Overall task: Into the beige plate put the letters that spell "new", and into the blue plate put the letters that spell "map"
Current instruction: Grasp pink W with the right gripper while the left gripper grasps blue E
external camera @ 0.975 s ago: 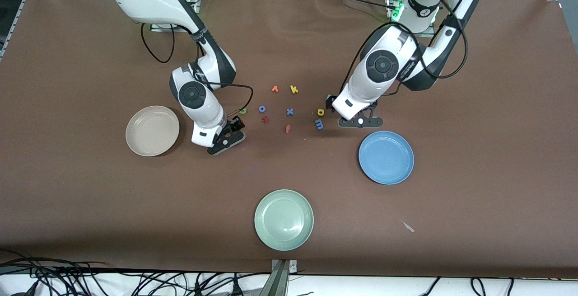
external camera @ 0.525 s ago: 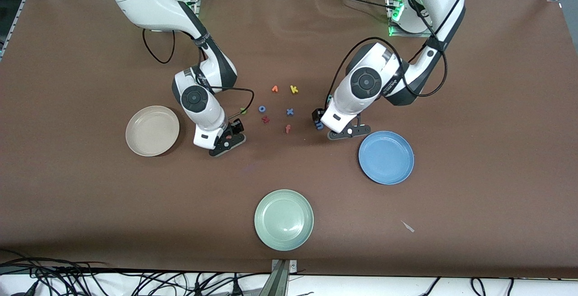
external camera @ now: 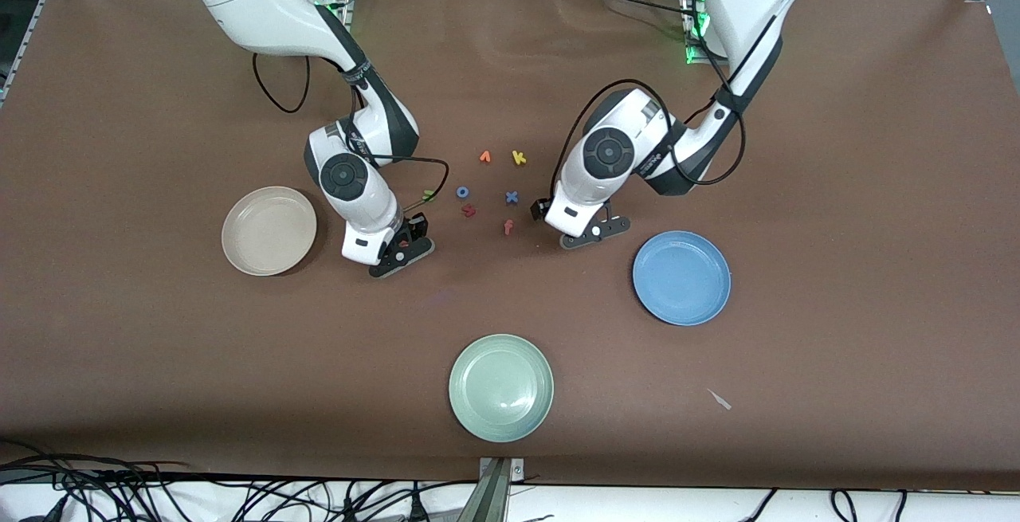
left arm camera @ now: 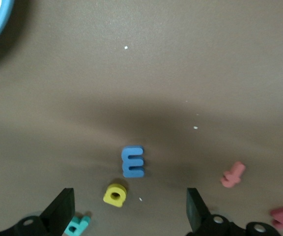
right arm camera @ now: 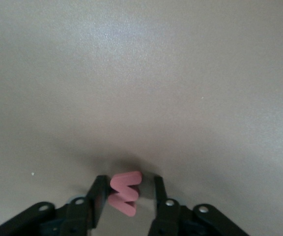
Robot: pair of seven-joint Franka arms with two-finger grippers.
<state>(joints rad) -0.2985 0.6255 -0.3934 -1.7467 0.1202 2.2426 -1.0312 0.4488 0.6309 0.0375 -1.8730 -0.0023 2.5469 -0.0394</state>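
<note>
Between the beige plate (external camera: 269, 231) and the loose letters, the right gripper (right arm camera: 129, 180) sits low at the counter (external camera: 159, 347). It straddles the pinkish-red w (right arm camera: 125, 192). Its jaws stand narrowly apart: one finger (right arm camera: 99, 197) appears to touch the w, and a sliver of gap shows at the other. The w is not yet pinched. It lies flat on the counter, nearer to the front camera than the green n (external camera: 429, 196). The orange e cannot be found in any view.

The left gripper (left arm camera: 129, 204) hangs with jaws spread wide over the blue m (left arm camera: 132, 161), the yellow a (left arm camera: 115, 194) and the teal p (left arm camera: 77, 225), which lie close together. It holds nothing. The blue plate (external camera: 681, 277) lies toward the left arm's end of the counter, nearer to the front camera than these letters. Both plates are bare.

Handling, judged from appearance:
- The letters look like light, soft foam that yields under pressure.
- Grip force should be low, because a hard squeeze may fold the w or make it spring out.
- The w should be taken across its outer strokes, at mid-height, with the finger pads square to the edges.
- A letter this light may cling to a pad on release, so it should be released low over the plate.

Distractors to avoid: k (external camera: 519, 158), v (external camera: 484, 157), o (external camera: 462, 192), x (external camera: 511, 198) and f (external camera: 508, 226).
</note>
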